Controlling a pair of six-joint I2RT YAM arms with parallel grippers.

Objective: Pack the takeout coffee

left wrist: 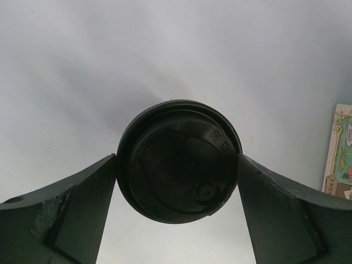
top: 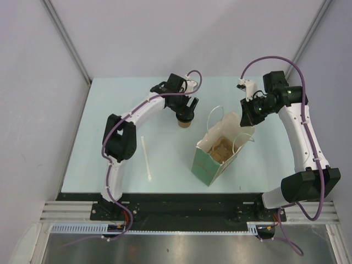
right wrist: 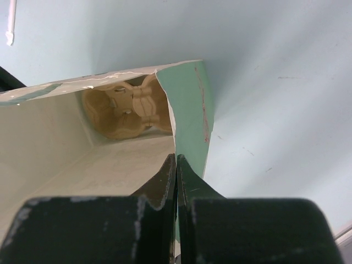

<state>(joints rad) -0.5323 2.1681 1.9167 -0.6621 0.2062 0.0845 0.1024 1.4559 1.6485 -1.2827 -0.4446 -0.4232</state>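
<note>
The takeout coffee [top: 184, 124] is a tan paper cup with a round black lid [left wrist: 179, 160], and it stands on the table behind and to the left of the bag. My left gripper [top: 186, 115] reaches down over it, with both fingers [left wrist: 82, 214] pressed against the sides of the lid. My right gripper [right wrist: 176, 159] is shut on the far right rim of the open green paper bag [top: 206, 165], pinching its wall [right wrist: 190, 110]. The brown pulp cup carrier [top: 221, 149] lies inside the bag and also shows in the right wrist view [right wrist: 129, 107].
A white stir stick [top: 146, 158] lies on the table to the left of the bag. The bag's white string handles [top: 215, 113] stick up near the cup. A corner of the bag's printed side [left wrist: 340, 148] shows at the right edge of the left wrist view.
</note>
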